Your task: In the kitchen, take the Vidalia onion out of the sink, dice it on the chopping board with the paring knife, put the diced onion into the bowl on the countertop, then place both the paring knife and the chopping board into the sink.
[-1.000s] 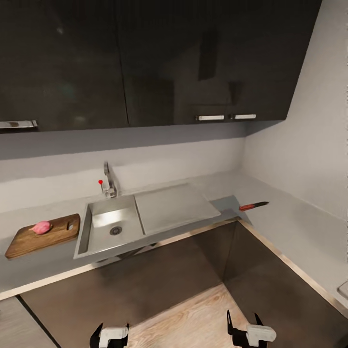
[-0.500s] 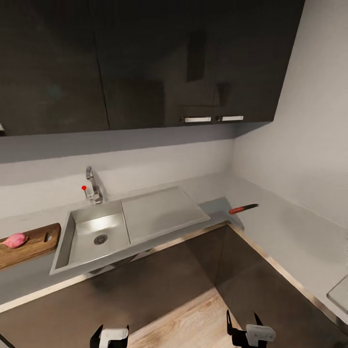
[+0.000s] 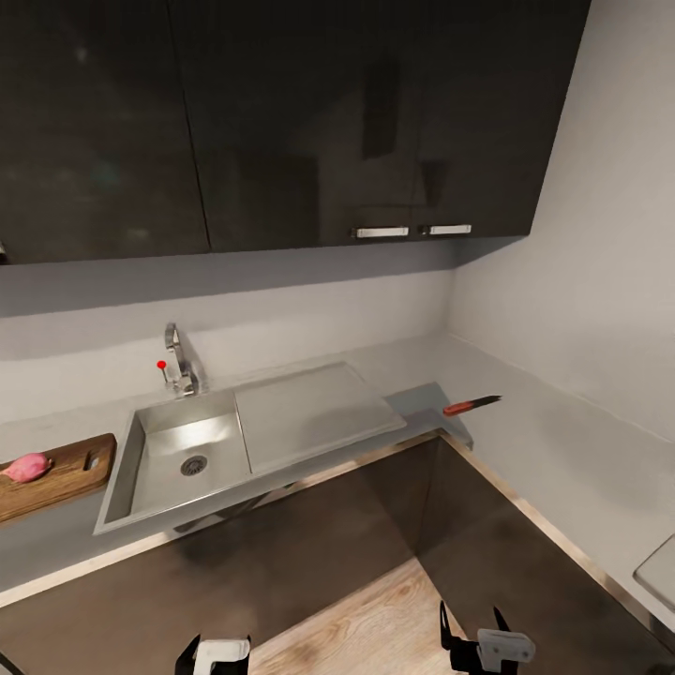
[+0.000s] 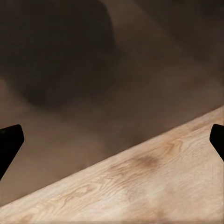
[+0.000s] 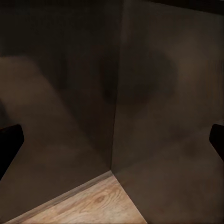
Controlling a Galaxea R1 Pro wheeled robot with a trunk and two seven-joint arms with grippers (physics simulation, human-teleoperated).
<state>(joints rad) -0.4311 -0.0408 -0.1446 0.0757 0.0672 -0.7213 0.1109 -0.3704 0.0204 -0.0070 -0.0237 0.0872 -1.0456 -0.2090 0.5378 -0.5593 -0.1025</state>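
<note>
Paring knife point(image 3: 471, 405) lies on the countertop point(image 3: 553, 441) right of the sink point(image 3: 178, 450); light, stiff (best gripped by its red handle). Both grippers, left gripper point(image 3: 214, 651) and right gripper point(image 3: 476, 635), spread, empty.

Both arms hang low at the bottom edge of the head view, well apart from each other. The left gripper point(image 3: 214, 649) has its dark fingers spread wide and holds nothing. The right gripper point(image 3: 473, 625) is likewise spread, its two black fingertips point(image 3: 444, 619) pointing upward, with nothing between them.
</note>
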